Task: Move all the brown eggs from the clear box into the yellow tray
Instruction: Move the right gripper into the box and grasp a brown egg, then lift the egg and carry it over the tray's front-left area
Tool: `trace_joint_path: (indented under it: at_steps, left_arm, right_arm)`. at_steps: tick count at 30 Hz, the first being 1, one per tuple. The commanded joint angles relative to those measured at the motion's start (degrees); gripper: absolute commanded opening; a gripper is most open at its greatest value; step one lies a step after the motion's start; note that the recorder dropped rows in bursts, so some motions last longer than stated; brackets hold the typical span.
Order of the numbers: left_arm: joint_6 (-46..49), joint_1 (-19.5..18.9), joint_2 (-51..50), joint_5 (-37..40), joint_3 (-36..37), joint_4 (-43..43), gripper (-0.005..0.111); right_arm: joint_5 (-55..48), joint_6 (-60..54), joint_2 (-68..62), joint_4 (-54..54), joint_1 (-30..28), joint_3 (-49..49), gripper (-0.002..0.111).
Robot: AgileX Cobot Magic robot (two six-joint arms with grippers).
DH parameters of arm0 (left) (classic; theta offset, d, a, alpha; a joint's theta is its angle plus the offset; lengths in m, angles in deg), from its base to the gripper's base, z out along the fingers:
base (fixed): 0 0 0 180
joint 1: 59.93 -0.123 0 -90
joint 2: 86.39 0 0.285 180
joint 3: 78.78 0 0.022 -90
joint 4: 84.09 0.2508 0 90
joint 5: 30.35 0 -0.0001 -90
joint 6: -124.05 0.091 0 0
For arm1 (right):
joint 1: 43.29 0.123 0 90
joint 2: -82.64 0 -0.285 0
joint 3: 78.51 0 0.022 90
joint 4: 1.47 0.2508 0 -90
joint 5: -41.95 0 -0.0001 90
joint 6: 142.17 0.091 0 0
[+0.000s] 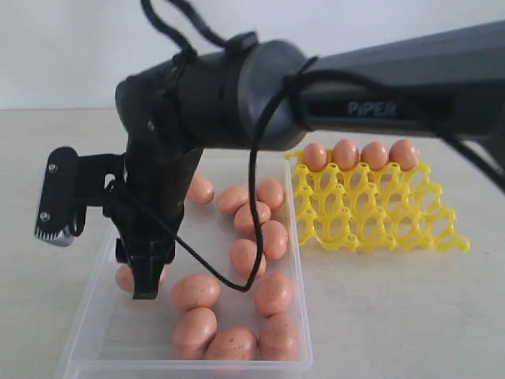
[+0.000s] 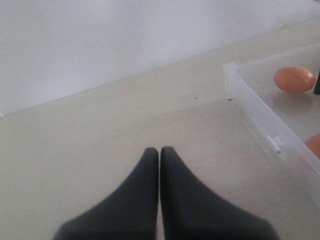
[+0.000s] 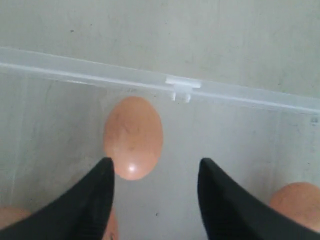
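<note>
Pale beige table (image 1: pixel 394 316) runs back to a plain white wall (image 1: pixel 63 47). On it lies the clear box (image 1: pixel 189 365), and just beside it, on the right in the exterior view, sits the yellow tray (image 1: pixel 379 213), its lattice seen at a slant. Four brown eggs stand side by side in the tray's back row (image 1: pixel 345 154); the cups in front of them are bare. Twelve more brown eggs (image 1: pixel 195 290) lie loose on the floor of the box, most of them gathered toward the side nearest the tray.

One dark arm marked PIPER (image 1: pixel 371 108) reaches in from the right across the box, and the right gripper (image 1: pixel 145 290) points down inside it near the far-left wall. Its jaws are spread apart with nothing between them. In the right wrist view the right gripper (image 3: pixel 156 161) hangs over the box floor, and a single egg (image 3: pixel 132 137) lies just past one fingertip (image 3: pixel 106 167), close to the box wall and its small latch tab (image 3: pixel 181 89); whether the fingertip touches the egg cannot be told.

The left gripper (image 2: pixel 159 150) is clenched, jaws pressed together and holding nothing, above bare table outside the box, whose wall (image 2: pixel 260 115) and two eggs (image 2: pixel 294 79) show to one side
</note>
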Motion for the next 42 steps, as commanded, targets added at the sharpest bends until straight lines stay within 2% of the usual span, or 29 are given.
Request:
trace_joint_path:
  at_steps: [1, 3, 19, 21, 22, 25, 26, 31, 37, 40, 42]
  left_arm:
    - [0.0, 0.1, 0.0, -0.1, 0.2, 0.1, 0.001]
    - [0.0, 0.1, 0.0, -0.1, 0.2, 0.1, 0.001]
    - [0.0, 0.1, 0.0, -0.1, 0.2, 0.1, 0.001]
    - [0.0, 0.1, 0.0, -0.1, 0.2, 0.1, 0.001]
    - [0.0, 0.1, 0.0, -0.1, 0.2, 0.1, 0.001]
    - [0.0, 0.1, 0.0, -0.1, 0.2, 0.1, 0.001]
    - [0.0, 0.1, 0.0, -0.1, 0.2, 0.1, 0.001]
    - [0.0, 0.1, 0.0, -0.1, 0.2, 0.1, 0.001]
    - [0.0, 0.1, 0.0, -0.1, 0.2, 0.1, 0.001]
    - [0.0, 0.1, 0.0, -0.1, 0.2, 0.1, 0.001]
    - [0.0, 0.1, 0.0, -0.1, 0.2, 0.1, 0.001]
  right_arm:
    - [0.7, 7.8, -3.5, -4.7, 0.8, 0.3, 0.068]
    - [-0.5, 9.4, -4.4, -5.4, 1.3, 0.3, 0.071]
    - [4.3, 9.4, -9.0, -5.4, 1.4, 0.3, 0.07]
    - [5.4, 10.2, -9.0, -5.4, 1.4, 0.3, 0.064]
    - [6.2, 10.6, -9.0, -5.4, 1.4, 0.3, 0.056]
    - [8.4, 11.1, -8.9, -5.4, 1.4, 0.3, 0.02]
    - [9.1, 11.2, -8.9, -5.4, 1.4, 0.3, 0.002]
    - [12.7, 19.9, -8.3, -5.2, 1.2, 0.3, 0.001]
    - [15.2, 46.5, -3.6, -2.3, 0.3, -2.7, 0.001]
    - [23.2, 56.1, 1.9, -2.8, -1.0, -10.8, 0.001]
    - [34.9, 59.1, 6.9, -2.8, -2.2, -18.9, 0.001]
